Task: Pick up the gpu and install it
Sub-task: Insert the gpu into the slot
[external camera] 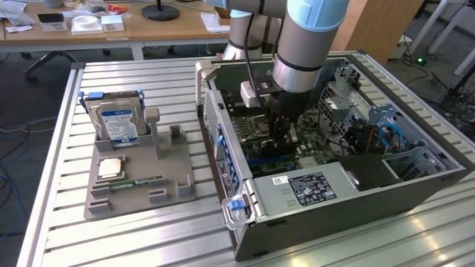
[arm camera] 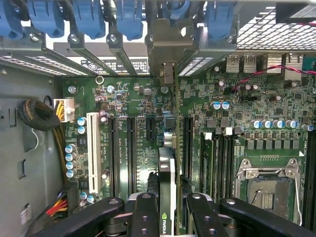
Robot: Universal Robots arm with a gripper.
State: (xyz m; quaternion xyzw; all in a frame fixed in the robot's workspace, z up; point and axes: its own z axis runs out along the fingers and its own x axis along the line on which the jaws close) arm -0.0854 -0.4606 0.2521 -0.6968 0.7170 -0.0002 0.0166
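Gripper [arm camera: 166, 212] clenched on the gpu [arm camera: 167, 168], holding it edge-down over the motherboard [arm camera: 123, 98] inside the computer case [external camera: 334, 222]. Held parallel to the expansion slots [arm camera: 131, 148], the card seemed aligned for seating.

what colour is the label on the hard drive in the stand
Blue and white label, clearest in the exterior view.
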